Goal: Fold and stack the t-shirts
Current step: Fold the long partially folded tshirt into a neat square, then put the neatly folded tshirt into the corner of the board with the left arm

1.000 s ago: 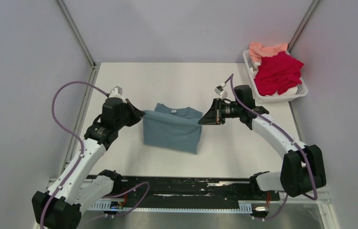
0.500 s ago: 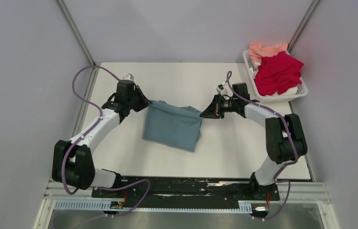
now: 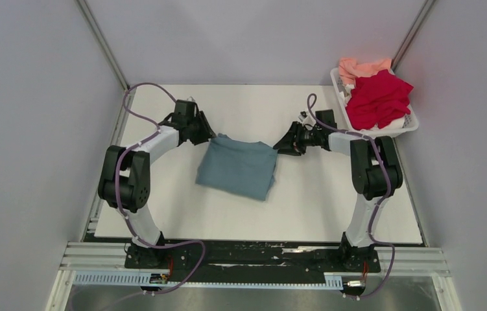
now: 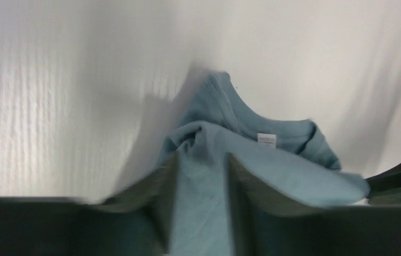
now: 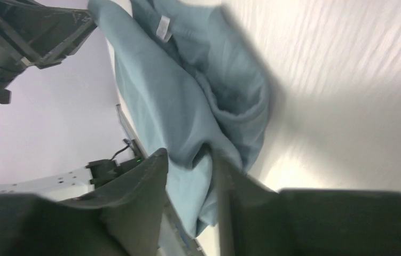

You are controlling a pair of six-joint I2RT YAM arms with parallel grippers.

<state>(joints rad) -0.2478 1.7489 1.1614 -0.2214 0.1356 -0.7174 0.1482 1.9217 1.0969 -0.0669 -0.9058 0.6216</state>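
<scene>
a: where's the teal t-shirt (image 3: pixel 237 170) sitting?

b: doubled over on the worktop (image 3: pixel 305 201), between the two pincers, with one far corner in each. its white tag (image 4: pixel 266 140) shows just ahead of the left pincer (image 3: pixel 212 137). the red tee (image 3: pixel 377 97) and salmon tee (image 3: pixel 357 67) are in the basket (image 3: pixel 390 131), well off beyond the right pincer (image 3: pixel 278 147).

a: are they pinching it?

b: each has its fingers slightly parted with teal cloth filling the gap. biting or merely bracketing, i can't tell.

a: the risk?

b: cloth is bunched at both pincers. i reckon if either pulls back with a corner snagged, the top layer drags and the fold opens or skews.

a: and the arms?

b: both reach far out, elbows bent, wrists low, pincers pointing inward at each other.
</scene>
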